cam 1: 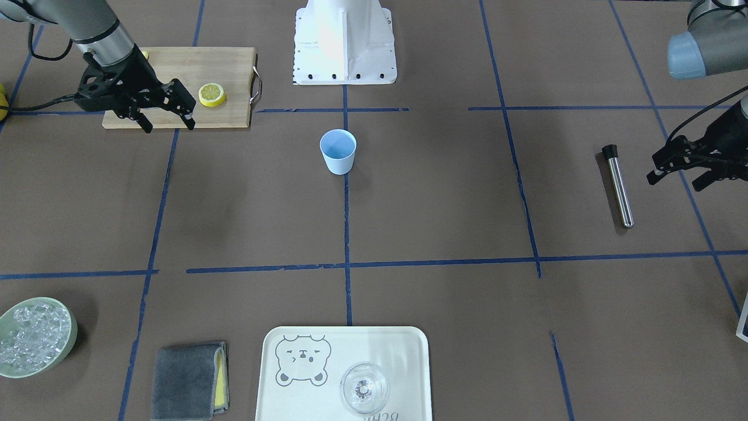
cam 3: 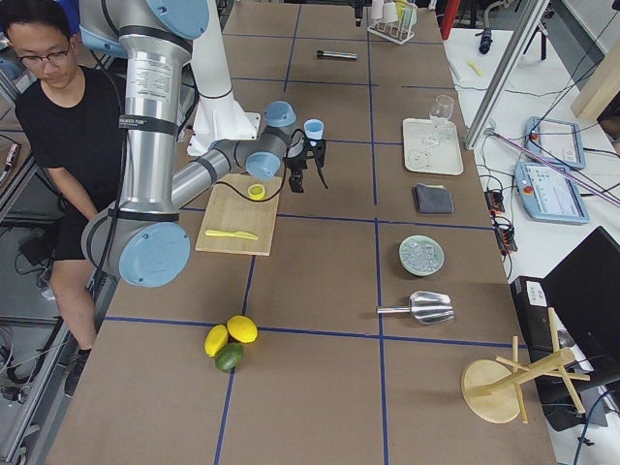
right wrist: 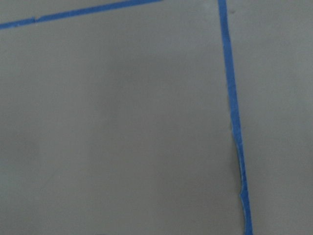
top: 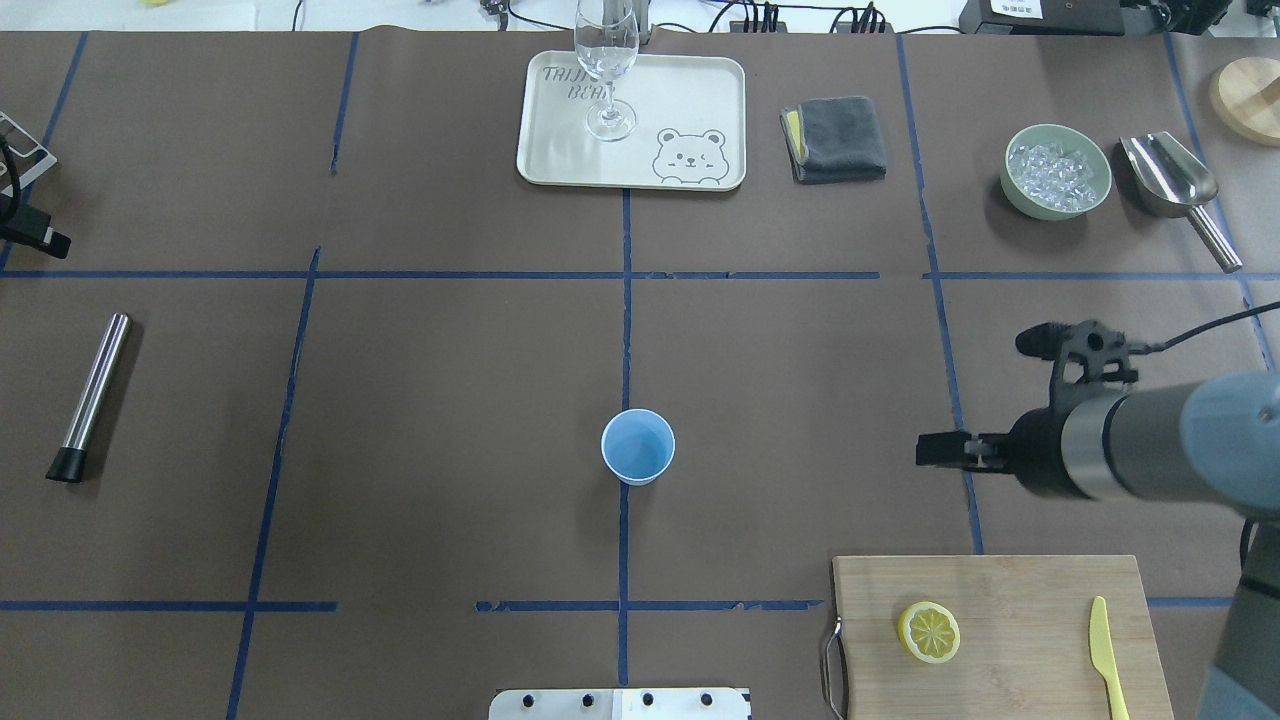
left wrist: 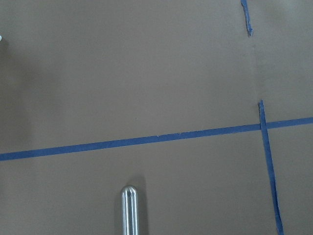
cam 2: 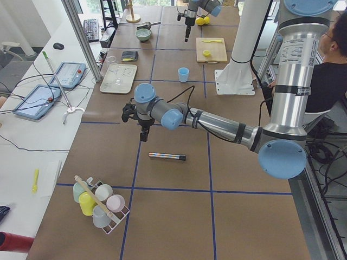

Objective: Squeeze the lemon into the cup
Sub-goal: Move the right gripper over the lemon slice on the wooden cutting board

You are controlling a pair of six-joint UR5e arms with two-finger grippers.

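The thin, round, yellow-rinded lemon slice (cam 1: 211, 95) lies flat on the rectangular wooden cutting board (cam 1: 193, 64), on the robot's right side of the brown counter (cam 1: 438, 204), near the robot base. The right pincer (cam 1: 168, 124) hangs by the board's far edge, fingers spread, holding nothing. The slice sits close beside it, not touching, nearer the base. The small light-blue plastic cup (cam 1: 338, 151) stands upright at the counter's centre, well apart from both. The left pincer (cam 1: 675, 180), spread and unloaded, hangs near the steel rod with a black cap (cam 1: 617, 186).
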